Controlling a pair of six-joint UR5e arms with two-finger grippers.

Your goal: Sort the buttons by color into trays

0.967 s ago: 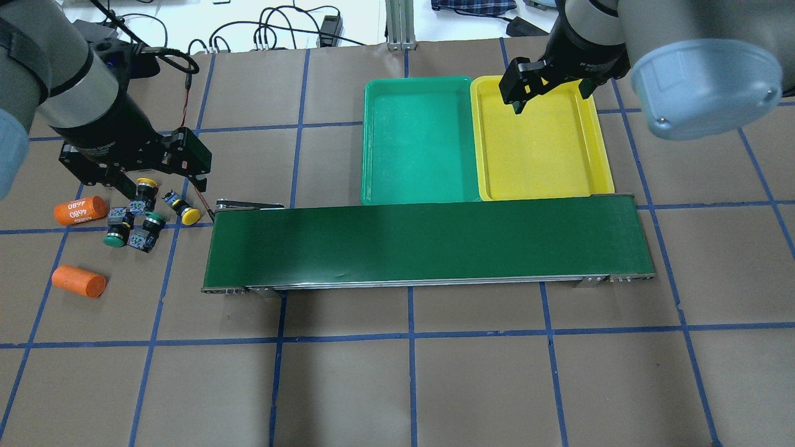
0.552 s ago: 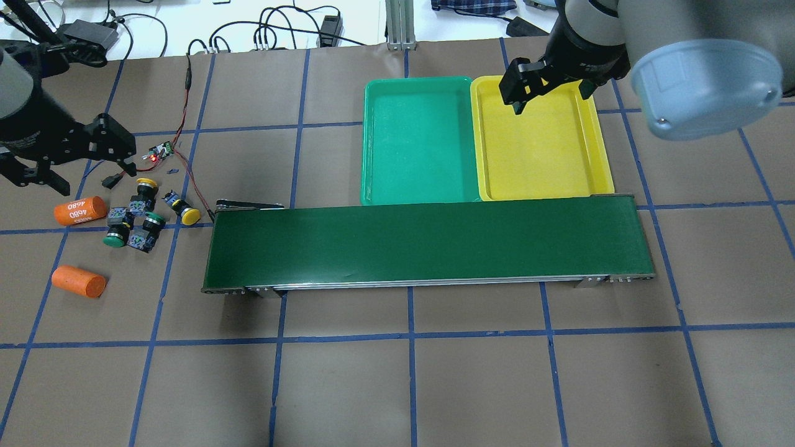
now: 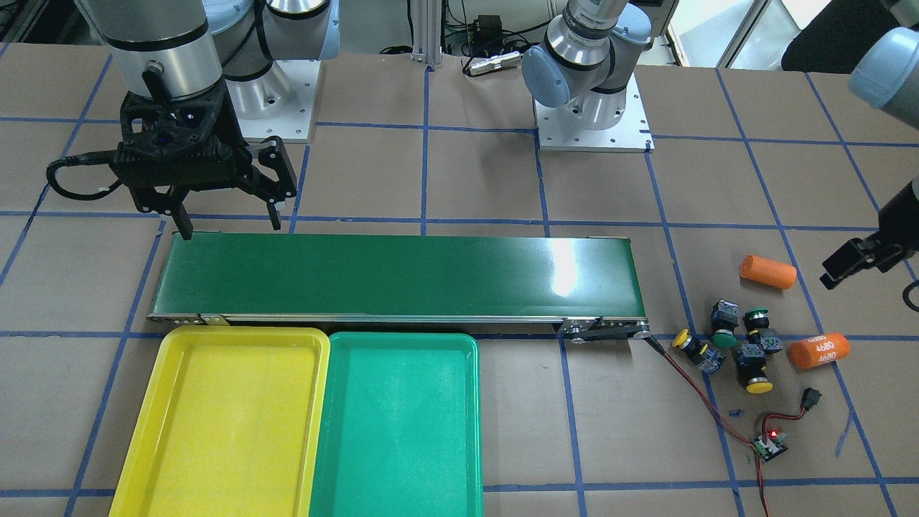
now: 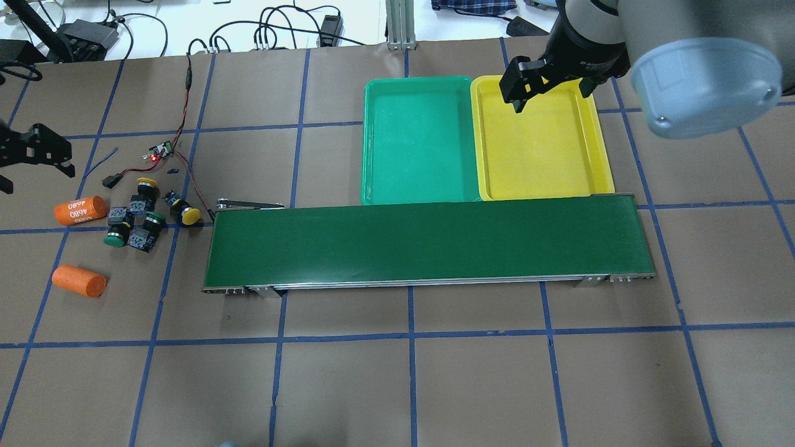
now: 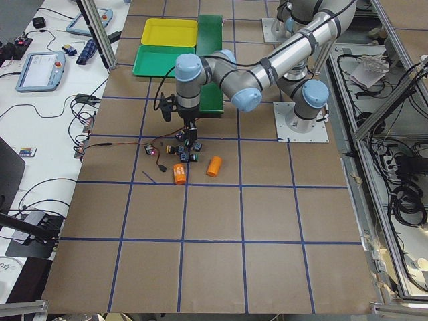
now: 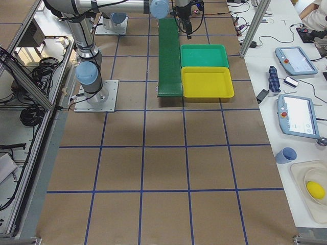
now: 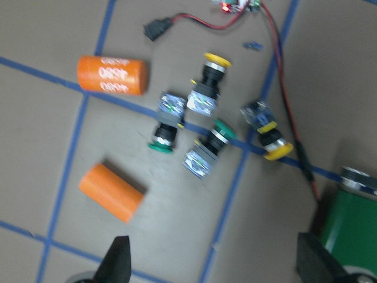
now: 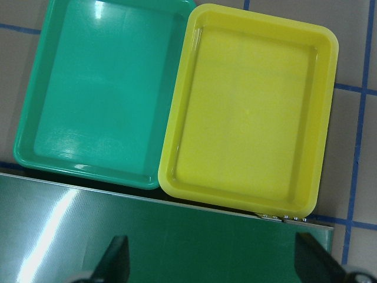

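Observation:
Several buttons lie in a cluster on the paper left of the belt: two yellow-capped (image 4: 147,182) (image 4: 190,215) and two green-capped (image 4: 113,240) (image 4: 154,218). The left wrist view looks down on the yellow caps (image 7: 217,59) (image 7: 277,152) and green caps (image 7: 160,146) (image 7: 222,130). My left gripper (image 4: 34,177) is open and empty at the view's left edge, away from the cluster. The green tray (image 4: 419,143) and yellow tray (image 4: 540,149) sit side by side, both empty. My right gripper (image 4: 549,99) hangs open and empty over the yellow tray's far edge.
A long dark-green conveyor belt (image 4: 428,245) runs in front of the trays. Two orange cylinders (image 4: 79,210) (image 4: 78,280) lie beside the buttons. A small circuit board (image 4: 160,152) with red and black wires sits just behind them.
My left gripper has swung left, from just above the buttons out to the view's left edge. The buttons and the right arm have not moved.

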